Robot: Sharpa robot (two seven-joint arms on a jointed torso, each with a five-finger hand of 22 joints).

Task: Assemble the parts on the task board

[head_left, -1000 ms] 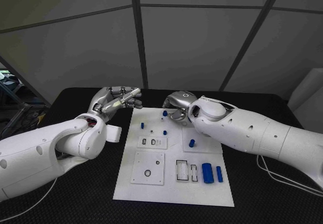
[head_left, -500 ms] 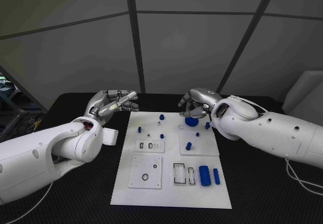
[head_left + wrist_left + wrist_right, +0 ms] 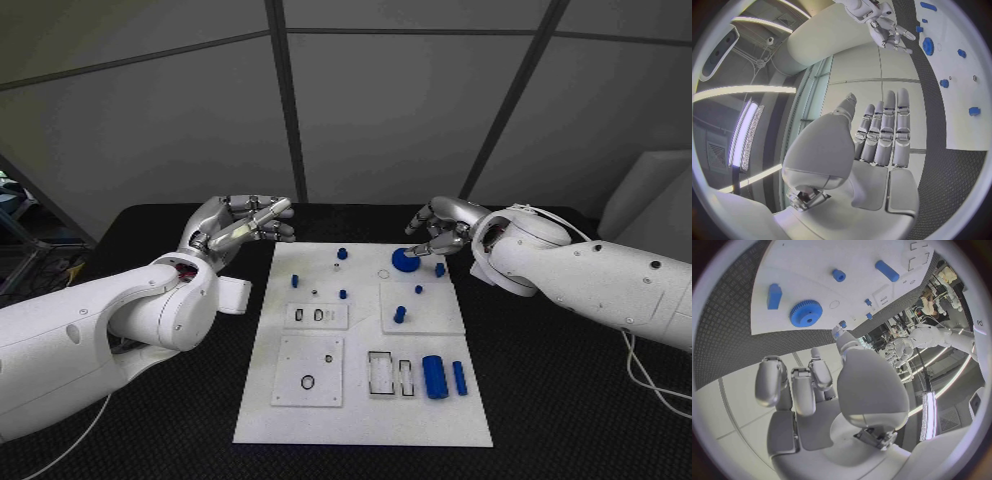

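The white task board (image 3: 361, 405) lies in the middle of the black table. A blue gear (image 3: 408, 260) sits flat near the board's far edge, with a small blue block (image 3: 441, 268) just right of it. My right hand (image 3: 440, 228) hovers beyond and right of the gear, fingers loosely bent and apart, holding nothing. The right wrist view shows the gear (image 3: 805, 313) and block (image 3: 774, 296) lying free past my right hand (image 3: 811, 390). My left hand (image 3: 238, 222) is raised off the board's far left corner, its fingers (image 3: 882, 132) straight and empty.
Short blue pegs (image 3: 342, 253) stand on the board's far half. Two blue cylinders (image 3: 434, 377) lie beside rectangular slots (image 3: 384, 371) on the near half. Bare black table (image 3: 577, 400) flanks the board, and a white cable (image 3: 635, 365) trails at the right.
My right hand has drawn back to the right, off the board's far end, and the blue gear now lies uncovered there. The left hand has kept its raised pose.
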